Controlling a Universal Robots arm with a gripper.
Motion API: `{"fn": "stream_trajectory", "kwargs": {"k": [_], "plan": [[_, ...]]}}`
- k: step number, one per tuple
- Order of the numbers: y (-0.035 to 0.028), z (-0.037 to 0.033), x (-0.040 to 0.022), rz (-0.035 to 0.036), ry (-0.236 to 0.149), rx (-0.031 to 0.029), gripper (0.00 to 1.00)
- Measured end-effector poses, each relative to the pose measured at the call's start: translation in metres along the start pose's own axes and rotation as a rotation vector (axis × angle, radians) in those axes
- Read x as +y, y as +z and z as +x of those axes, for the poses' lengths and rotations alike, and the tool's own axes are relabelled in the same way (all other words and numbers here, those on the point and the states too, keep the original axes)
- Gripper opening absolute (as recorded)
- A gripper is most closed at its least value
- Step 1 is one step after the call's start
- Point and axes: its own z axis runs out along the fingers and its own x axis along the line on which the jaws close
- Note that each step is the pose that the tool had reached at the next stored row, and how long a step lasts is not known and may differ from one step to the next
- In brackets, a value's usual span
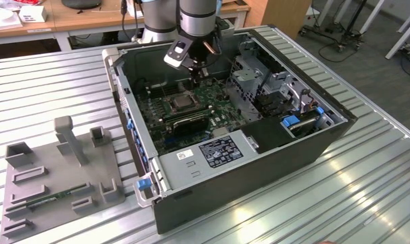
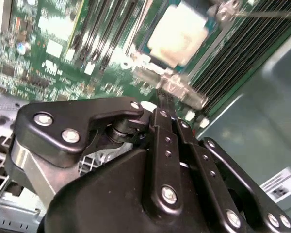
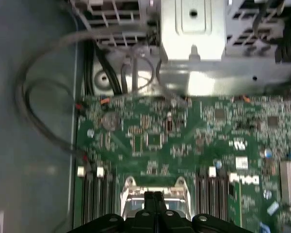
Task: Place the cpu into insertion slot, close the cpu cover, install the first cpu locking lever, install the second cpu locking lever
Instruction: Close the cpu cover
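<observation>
An open computer case [image 1: 314, 147] lies on a ribbed metal table, its green circuit board [image 1: 215, 99] facing up. The insertion slot [image 1: 180, 103] is a square socket with a silvery rim. In it sits the cpu [image 2: 179, 34], its silver-tan top showing. The cpu cover [image 3: 136, 196] is a silvery frame at the socket; I cannot tell whether it lies fully flat. My gripper [image 1: 202, 76] hangs inside the case above the board, beside the socket. The gripper [image 2: 164, 94] is shut with nothing between its fingers, tips close to the frame's silvery edge [image 2: 177, 87]. A thin metal rod [image 2: 266, 14] runs past the socket's far corner.
A grey fixture tray [image 1: 56, 173] holding a memory stick [image 1: 52, 198] lies at the exterior view's left. Inside the case are a metal drive cage [image 1: 249, 76], long black memory slots [image 1: 191, 122], a labelled power supply [image 1: 212, 152] and loose cables [image 3: 39, 97].
</observation>
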Motion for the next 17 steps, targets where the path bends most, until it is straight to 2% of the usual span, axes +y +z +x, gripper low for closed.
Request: {"fn": "stream_trajectory", "kwargs": {"k": [14,17], "plan": [[0.0006,-0.0001,-0.0029,0.0,0.0,0.0002,0.11],[0.0032,-0.0003,-0.0045,0.0051,0.0,-0.0002,0.11]]}}
